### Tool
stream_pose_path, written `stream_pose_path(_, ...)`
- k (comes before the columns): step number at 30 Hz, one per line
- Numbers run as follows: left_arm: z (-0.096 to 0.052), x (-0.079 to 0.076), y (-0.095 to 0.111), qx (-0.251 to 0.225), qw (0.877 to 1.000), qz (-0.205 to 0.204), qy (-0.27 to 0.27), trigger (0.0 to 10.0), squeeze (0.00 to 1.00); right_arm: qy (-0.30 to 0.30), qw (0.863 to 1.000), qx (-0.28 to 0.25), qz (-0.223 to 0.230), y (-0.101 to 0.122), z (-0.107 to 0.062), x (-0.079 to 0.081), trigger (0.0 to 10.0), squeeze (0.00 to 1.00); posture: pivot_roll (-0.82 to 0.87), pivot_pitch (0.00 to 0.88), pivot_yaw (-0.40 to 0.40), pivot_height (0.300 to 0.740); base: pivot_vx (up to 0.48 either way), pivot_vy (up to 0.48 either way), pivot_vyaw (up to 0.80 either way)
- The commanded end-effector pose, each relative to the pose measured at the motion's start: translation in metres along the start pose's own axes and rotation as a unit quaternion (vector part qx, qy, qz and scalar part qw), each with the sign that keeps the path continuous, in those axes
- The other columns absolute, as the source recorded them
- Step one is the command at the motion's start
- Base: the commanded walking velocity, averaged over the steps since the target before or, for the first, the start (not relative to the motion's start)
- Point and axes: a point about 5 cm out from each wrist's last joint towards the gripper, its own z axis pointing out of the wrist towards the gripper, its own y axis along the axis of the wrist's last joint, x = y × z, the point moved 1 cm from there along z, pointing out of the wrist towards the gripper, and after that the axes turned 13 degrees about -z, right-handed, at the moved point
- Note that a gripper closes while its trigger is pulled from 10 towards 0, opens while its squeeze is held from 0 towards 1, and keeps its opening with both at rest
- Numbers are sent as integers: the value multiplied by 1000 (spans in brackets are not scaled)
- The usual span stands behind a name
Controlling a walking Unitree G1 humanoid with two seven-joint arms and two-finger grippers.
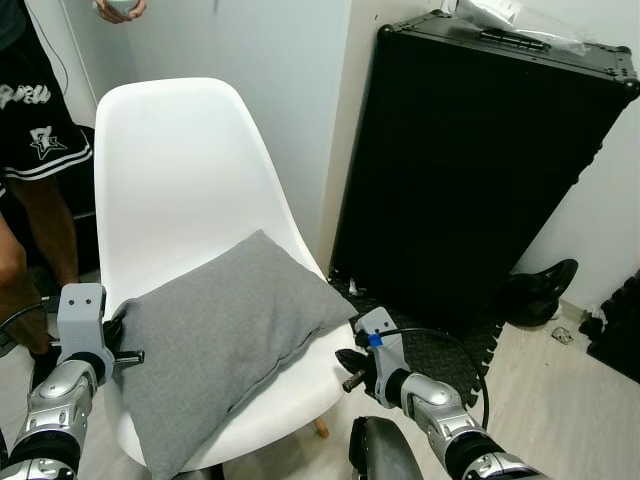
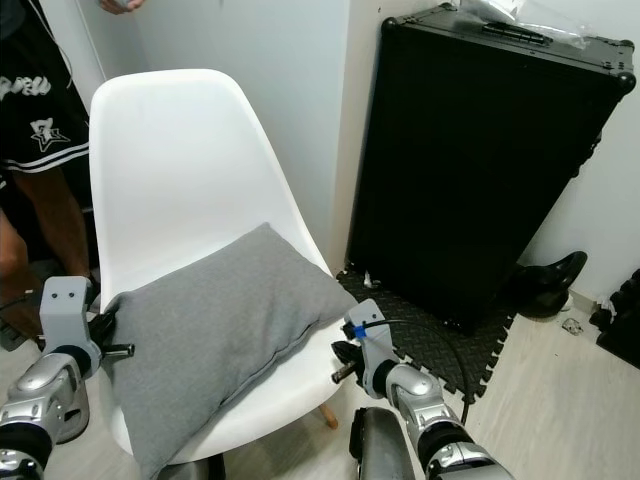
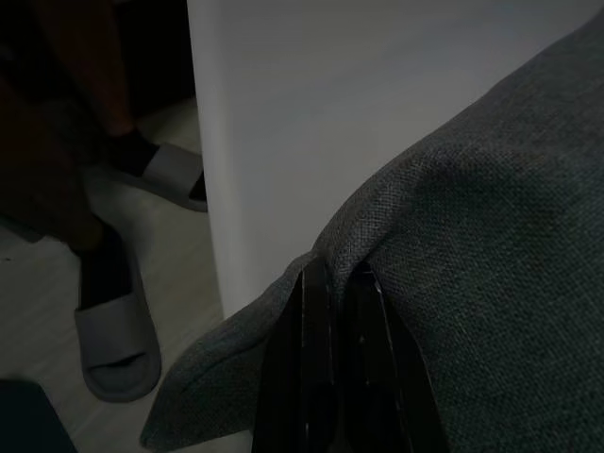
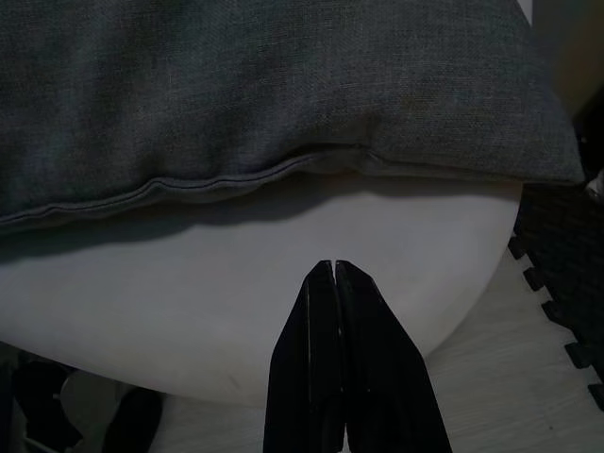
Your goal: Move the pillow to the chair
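Grey fabric pillow (image 1: 225, 330) lies flat, cornerwise, on the white moulded chair (image 1: 175, 170) seat

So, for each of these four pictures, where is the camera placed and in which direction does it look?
Left eye view: on the head, looking forward and down at the white chair bearing the gray pillow; both silver arms show.
Right eye view: head, same scene.
Left wrist view: along the left gripper, shut on the pillow's edge.
Right wrist view: along the shut right gripper, before the seat's front.
All four share pillow and chair.
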Motion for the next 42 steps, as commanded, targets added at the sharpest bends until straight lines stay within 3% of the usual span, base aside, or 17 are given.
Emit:
stream_pose_path(1, 2, 0, 5, -10, 1000, -22, -5, 10000, 329, -1, 1000, 3, 4, -3, -2, 0, 0, 0, -8, 65, -100, 582, 0, 0, 0)
stream_pose_path(2, 2, -1, 5, -10, 1000, -29, -9, 10000, 329, -2, 1000, 3, 4, -3, -2, 0, 0, 0, -8, 65, -100, 582, 0, 0, 0)
stream_pose_path(3, 2, -2, 4, -10, 999, -38, -13, 10000, 1000, -2, 1000, 3, 4, -3, -2, 0, 0, 0, -9, 63, -99, 582, 0, 0, 0)
stream_pose_path(19, -1, -1, 7, -16, 997, -50, -49, 10000, 1000, -5, 1000, -6, 6, -2, -4, -4, 0, 0, -6, 50, -99, 582, 0, 0, 0)
stream_pose_path(20, -1, 0, 10, -23, 997, -52, -46, 10000, 1000, -12, 1000, -13, 9, 0, -6, -8, 3725, 0, -1, 44, -98, 582, 0, 0, 0)
stream_pose_path(21, -1, 0, 17, -41, 996, -68, -45, 10000, 1000, -26, 999, -29, 19, 5, -8, -15, 10000, 0, -2, 42, -98, 582, 0, 0, 0)
stream_pose_path(22, 0, -3, 26, -70, 992, -95, -45, 10000, 0, -62, 995, -63, 38, 14, -12, -30, 10000, 0, 0, 37, -99, 582, 0, 0, 0)
stream_pose_path(23, 0, -3, 26, -70, 992, -95, -45, 10000, 0, -62, 995, -63, 38, 14, -12, -30, 10000, 0, 0, 37, -99, 582, 0, 0, 0)
stream_pose_path(26, 2, -16, 31, -96, 988, -111, -40, 10000, 0, -187, 974, -117, 47, 34, -24, -62, 10000, 0, 0, 30, -101, 582, 0, 0, 0)
stream_pose_path(28, 2, -19, 31, -99, 988, -109, -39, 10000, 0, -212, 969, -121, 50, 37, -26, -68, 10000, 0, 0, 30, -101, 582, 0, 0, 0)
stream_pose_path(30, 5, -38, 22, -95, 989, -106, -39, 10000, 0, -295, 942, -121, 104, 35, -39, -90, 10000, 0, -8, 24, -97, 582, 0, 0, 0)
stream_pose_path(32, 6, -55, 15, -88, 990, -104, -46, 10000, 0, -330, 928, -114, 128, 31, -45, -99, 10000, 0, -12, 24, -96, 582, 0, 0, 0)
stream_pose_path(34, 6, -80, 7, -79, 991, -88, -61, 10000, 0, -331, 931, -95, 119, 25, -46, -96, 10000, 0, -16, 25, -95, 582, 0, 0, 0)
stream_pose_path(35, 6, -80, 7, -79, 991, -88, -61, 10000, 0, -331, 931, -95, 119, 25, -46, -96, 10000, 0, -16, 25, -95, 582, 0, 0, 0)
stream_pose_path(36, 4, -101, 1, -71, 992, -60, -82, 10000, 0, -319, 938, -89, 102, 21, -43, -87, 10000, 0, -19, 27, -92, 582, 0, 0, 0)
stream_pose_path(37, 3, -109, -1, -66, 993, -47, -91, 10000, 0, -315, 940, -88, 96, 21, -42, -83, 10000, 0, -19, 27, -90, 582, 0, 0, 0)
stream_pose_path(42, -3, -122, -14, -45, 991, -30, -120, 10000, 0, -294, 949, -94, 68, 21, -34, -66, 10000, 0, -27, 27, -81, 582, 0, 0, 0)
